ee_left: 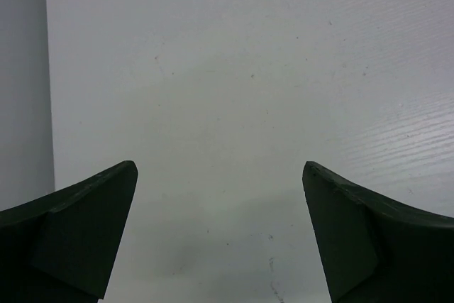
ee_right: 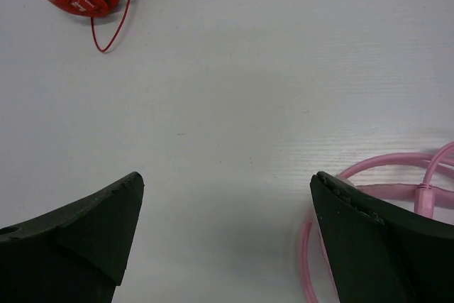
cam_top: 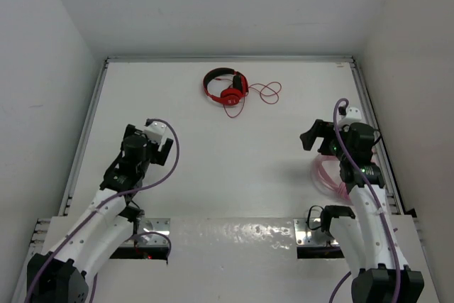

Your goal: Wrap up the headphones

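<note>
Tabletop (cam_top: 213, 196) lies white between pale walls, and both arms hang well short of the job. The left gripper (ee_left: 220, 175) has its fingers spread wide over bare surface, grasping nothing. The right gripper (ee_right: 227, 179) is just as wide apart and just as empty.

Right beside that right gripper sits the pink cable bundle (ee_right: 397, 168), and I'd call it the first hazard. A low sweep forward could snag a loop and drag the coil along, or a finger could close on pink instead of red.

The headphones (cam_top: 227, 89) rest far off near the back wall, earcups folded close together. They look light, so a clumsy nudge may simply skate them against the wall.

Their thin red cable (cam_top: 266, 91) trails loosely to the right in loops, flat on the table. That will likely be hard to pinch, and a loop could slip free or knot mid-wrap.

No box, tray or bin shows anywhere, so nothing is held in anything.
</note>
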You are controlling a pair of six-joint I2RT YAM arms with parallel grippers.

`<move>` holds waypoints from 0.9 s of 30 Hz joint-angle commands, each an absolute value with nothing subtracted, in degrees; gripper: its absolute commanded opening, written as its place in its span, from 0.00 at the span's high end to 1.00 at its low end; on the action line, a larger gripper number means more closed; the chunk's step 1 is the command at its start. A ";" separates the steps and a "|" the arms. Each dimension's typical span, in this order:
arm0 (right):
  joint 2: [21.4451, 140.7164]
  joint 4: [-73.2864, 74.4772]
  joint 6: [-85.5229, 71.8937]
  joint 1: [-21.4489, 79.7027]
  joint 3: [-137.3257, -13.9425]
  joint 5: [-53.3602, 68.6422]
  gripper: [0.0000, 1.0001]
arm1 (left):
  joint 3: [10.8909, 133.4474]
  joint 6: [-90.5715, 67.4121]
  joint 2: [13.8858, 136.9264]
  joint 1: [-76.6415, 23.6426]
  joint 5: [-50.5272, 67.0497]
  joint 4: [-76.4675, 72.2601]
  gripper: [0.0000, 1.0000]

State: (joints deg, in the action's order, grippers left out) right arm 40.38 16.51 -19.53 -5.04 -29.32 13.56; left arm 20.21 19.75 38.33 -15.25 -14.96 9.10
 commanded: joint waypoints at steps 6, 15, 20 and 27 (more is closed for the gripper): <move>44.72 16.26 -18.20 -4.83 -35.58 10.29 0.01 | 36.26 42.45 51.01 -14.41 -0.28 21.59 0.09; 54.75 13.10 -18.98 -4.83 -42.45 14.50 0.03 | 113.77 27.70 114.34 -13.71 15.60 54.75 0.21; 59.40 10.55 -21.35 -4.22 -42.80 15.99 0.02 | 124.37 13.29 127.43 -13.62 15.22 34.09 0.17; 63.89 14.06 -19.34 -2.02 -45.00 18.46 0.02 | 135.44 9.15 144.40 -14.85 1.68 26.11 0.16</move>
